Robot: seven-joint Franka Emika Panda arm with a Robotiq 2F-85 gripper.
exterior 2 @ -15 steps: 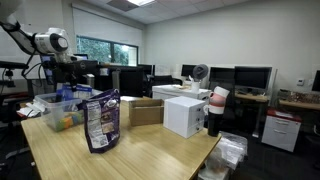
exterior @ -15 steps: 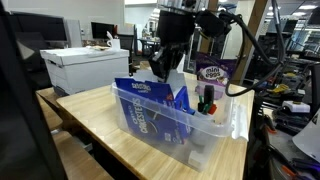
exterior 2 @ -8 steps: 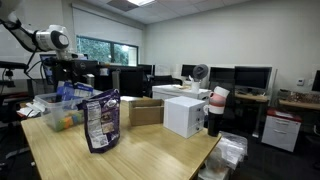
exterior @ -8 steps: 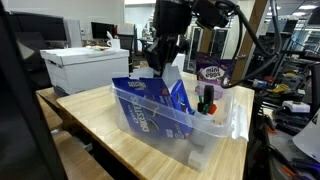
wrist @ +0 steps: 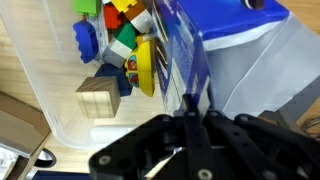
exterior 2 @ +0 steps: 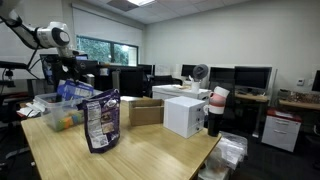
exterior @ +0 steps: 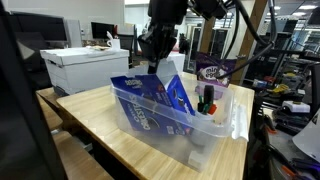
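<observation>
Txt legible: "Oreo Cakesters" on blue box; "mini eggs" on purple bag.

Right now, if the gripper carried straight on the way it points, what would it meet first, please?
The gripper is shut on the top edge of the blue box, so it would push into that box first. Beyond it probably lies the floor of the clear bin, though depth is hard to judge.
</observation>
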